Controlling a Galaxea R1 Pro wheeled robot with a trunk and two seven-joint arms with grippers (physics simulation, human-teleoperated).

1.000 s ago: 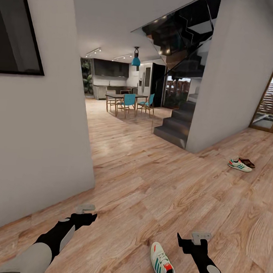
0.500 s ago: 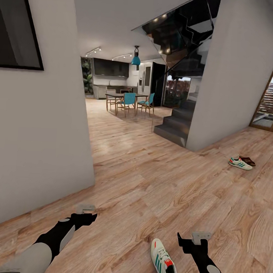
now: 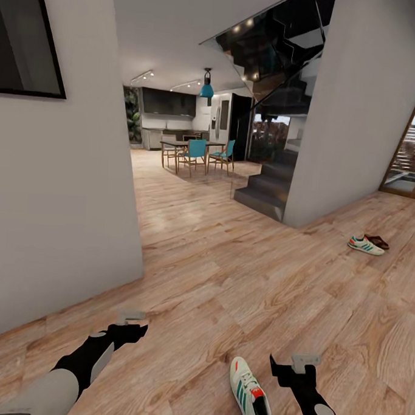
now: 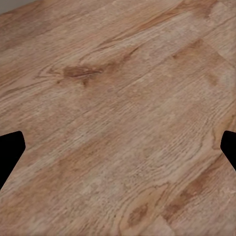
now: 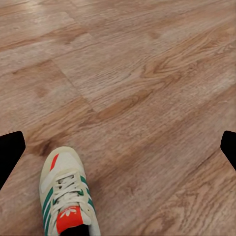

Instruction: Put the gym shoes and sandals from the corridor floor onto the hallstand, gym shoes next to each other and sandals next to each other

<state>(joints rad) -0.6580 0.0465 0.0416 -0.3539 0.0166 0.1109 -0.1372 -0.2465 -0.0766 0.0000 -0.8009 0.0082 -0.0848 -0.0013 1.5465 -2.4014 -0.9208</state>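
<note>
Gym shoes lie apart on the corridor floor

One gym shoe [image 3: 250,397] lies on the corridor floor [image 3: 228,281] just beside the right gripper [image 3: 290,367], toe pointing away; the wrist camera sees its laces and red tongue label. The second gym shoe [image 3: 365,245] rests far off by a brown sandal [image 3: 376,241], near the staircase [image 3: 270,186]. Both the right gripper and the left gripper [image 3: 131,326] hang spread wide, holding nothing.
</note>
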